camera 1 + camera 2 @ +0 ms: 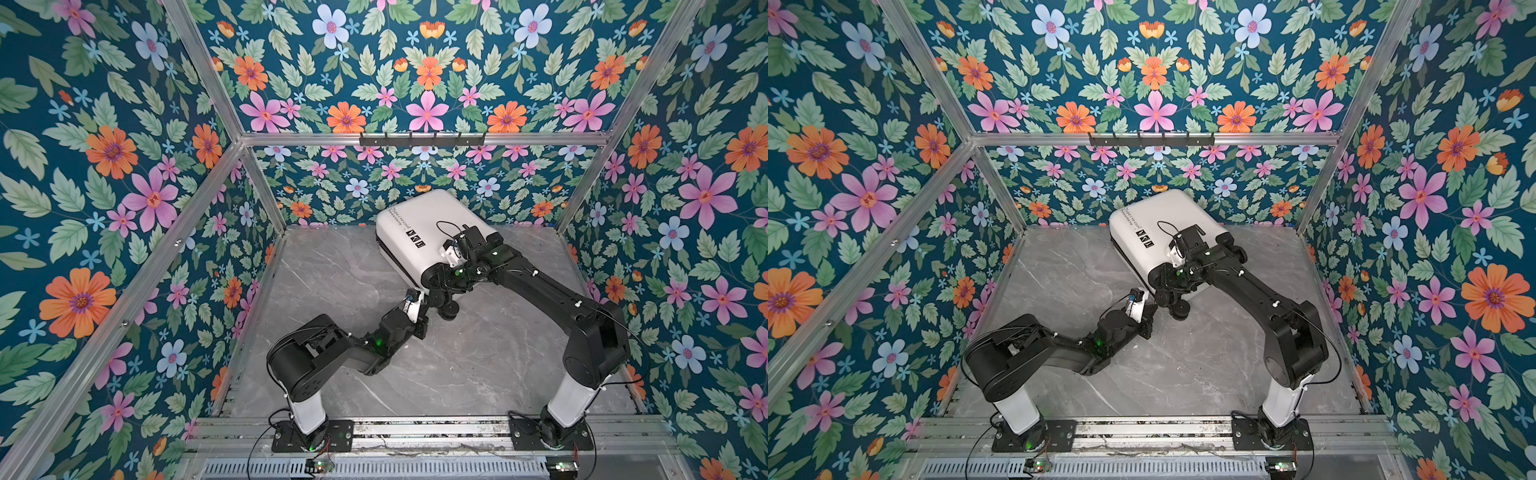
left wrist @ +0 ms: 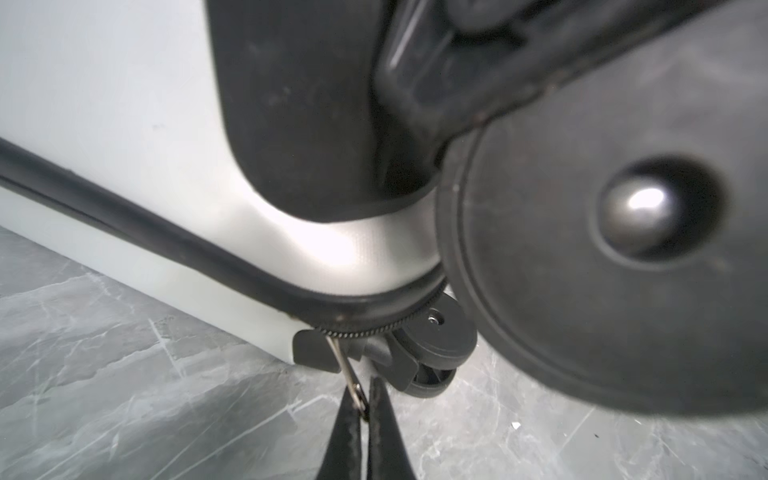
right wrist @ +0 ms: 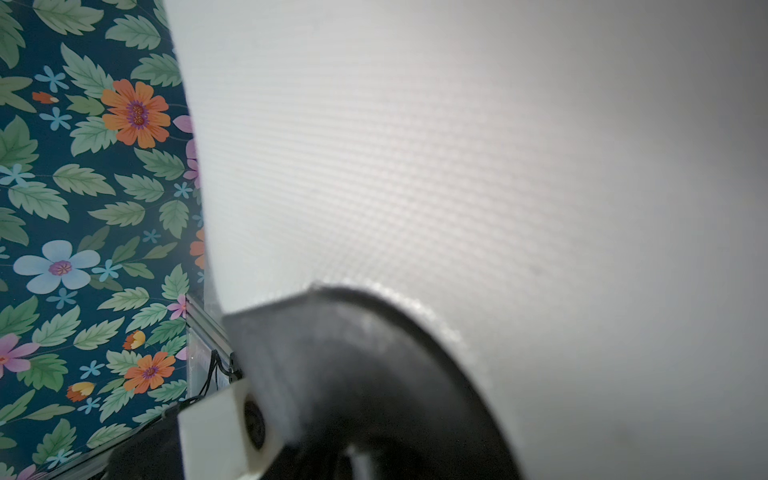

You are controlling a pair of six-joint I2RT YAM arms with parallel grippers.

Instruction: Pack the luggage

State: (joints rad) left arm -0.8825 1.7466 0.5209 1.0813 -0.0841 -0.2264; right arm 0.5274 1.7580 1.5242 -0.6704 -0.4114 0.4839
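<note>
Luggage (image 1: 419, 224) lies closed on the table (image 1: 332, 291) toward the rear wall, left claw (image 2: 365, 409) clenched on its zipper pull (image 2: 347, 370) at a wheel corner, right claw (image 1: 436, 280) against the shell, grip not discernible; loading appears done, zip closure judged unfinished.

On the luggage (image 1: 432, 212), printed text (image 1: 400, 219) too small to read; close wheel (image 2: 602, 257) blurred, cut by the edge; right wrist view, dark shape (image 3: 357, 374) too blurred to name.
</note>
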